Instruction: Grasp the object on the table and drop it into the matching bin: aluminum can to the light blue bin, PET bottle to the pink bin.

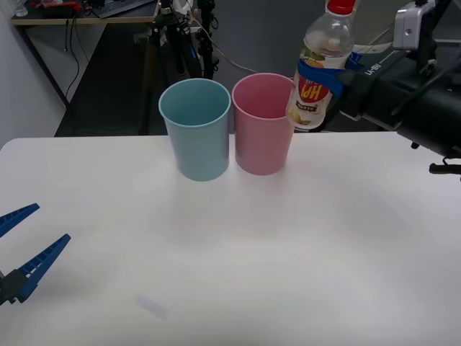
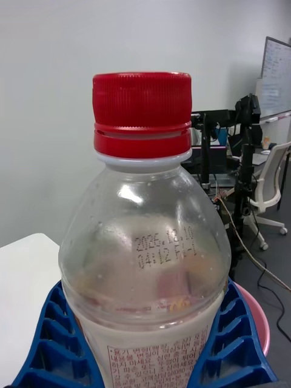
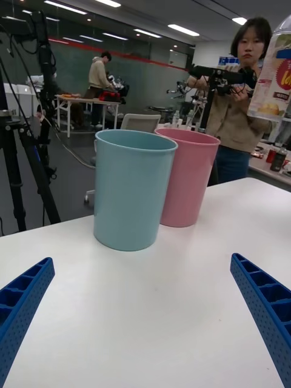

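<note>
Blue right gripper (image 1: 322, 78) clamping PET bottle (image 1: 320, 68), label part-hidden, beside pink bin (image 1: 261, 137)

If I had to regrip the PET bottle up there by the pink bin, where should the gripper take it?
Probably where the right gripper holds the PET bottle now: across the labelled body below the shoulder, coming from the side. It is upright, and the straight wall there suits the flat fingers better than the narrow red cap.

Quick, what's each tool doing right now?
Left tool: open, holding nothing, well above the table.
Right tool: closed on the PET bottle.
</note>
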Motion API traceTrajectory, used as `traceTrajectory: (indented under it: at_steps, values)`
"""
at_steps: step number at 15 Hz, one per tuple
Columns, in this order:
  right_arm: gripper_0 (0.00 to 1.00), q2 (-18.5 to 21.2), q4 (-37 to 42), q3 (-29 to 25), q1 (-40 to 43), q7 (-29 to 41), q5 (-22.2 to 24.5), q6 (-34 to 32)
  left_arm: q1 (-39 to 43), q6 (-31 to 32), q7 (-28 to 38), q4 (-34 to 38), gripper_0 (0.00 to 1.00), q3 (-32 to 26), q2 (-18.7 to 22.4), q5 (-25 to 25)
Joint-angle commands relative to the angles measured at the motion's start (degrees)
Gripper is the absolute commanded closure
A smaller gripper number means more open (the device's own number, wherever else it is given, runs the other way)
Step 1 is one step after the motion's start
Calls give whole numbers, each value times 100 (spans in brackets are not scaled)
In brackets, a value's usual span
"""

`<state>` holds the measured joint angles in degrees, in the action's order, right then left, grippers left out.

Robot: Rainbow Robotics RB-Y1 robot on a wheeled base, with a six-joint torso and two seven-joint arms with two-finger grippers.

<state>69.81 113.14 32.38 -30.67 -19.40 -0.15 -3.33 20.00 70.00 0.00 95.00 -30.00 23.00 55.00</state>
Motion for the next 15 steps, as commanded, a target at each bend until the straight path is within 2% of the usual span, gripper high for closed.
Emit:
traceTrajectory:
  at_steps: [1, 3, 9, 15]
  values:
    - [100, -257, -644, 577, -861, 103, -108, -1, 0, 0, 0, 0, 0, 0, 0, 0]
    - [100, -539, -1127, 893, -1292, 156, -152, -1, 0, 0, 0, 0, 0, 0, 0, 0]
    - [100, -1277, -2437, 1368, -2144, 165, -178, -1, 0, 0, 0, 0, 0, 0, 0, 0]
    - [100, -1910, -3359, 1412, -2496, 121, -64, -1, 0, 0, 0, 0, 0, 0, 0, 0]
